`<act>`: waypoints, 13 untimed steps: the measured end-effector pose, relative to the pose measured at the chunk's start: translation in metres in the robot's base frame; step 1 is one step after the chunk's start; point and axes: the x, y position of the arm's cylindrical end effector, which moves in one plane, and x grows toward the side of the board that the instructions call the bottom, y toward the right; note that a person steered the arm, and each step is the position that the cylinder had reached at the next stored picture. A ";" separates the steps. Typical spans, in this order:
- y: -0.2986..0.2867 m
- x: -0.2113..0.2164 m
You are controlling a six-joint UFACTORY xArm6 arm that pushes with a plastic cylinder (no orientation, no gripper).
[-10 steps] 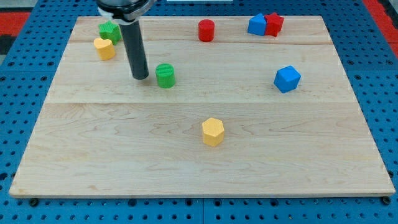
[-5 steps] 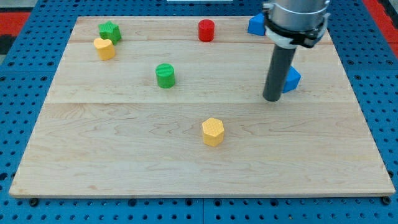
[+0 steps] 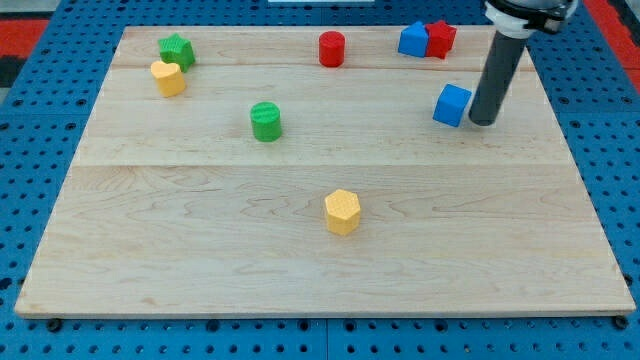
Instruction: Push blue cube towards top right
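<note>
So my tip [image 3: 482,121] is planted right against the blue cube [image 3: 452,105], on its right side, over at the view's right of the wooden board [image 3: 300,260]. It's just a bare rod, holding nothing. Another blue block [image 3: 412,39] touches a red block [image 3: 440,38] up top.

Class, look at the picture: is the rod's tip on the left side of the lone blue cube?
No: my tip stands just to the view's right of the blue cube, close beside it.
</note>
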 end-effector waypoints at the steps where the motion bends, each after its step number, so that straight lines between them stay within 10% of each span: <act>1: 0.000 0.012; 11: -0.063 -0.043; 13: -0.163 0.039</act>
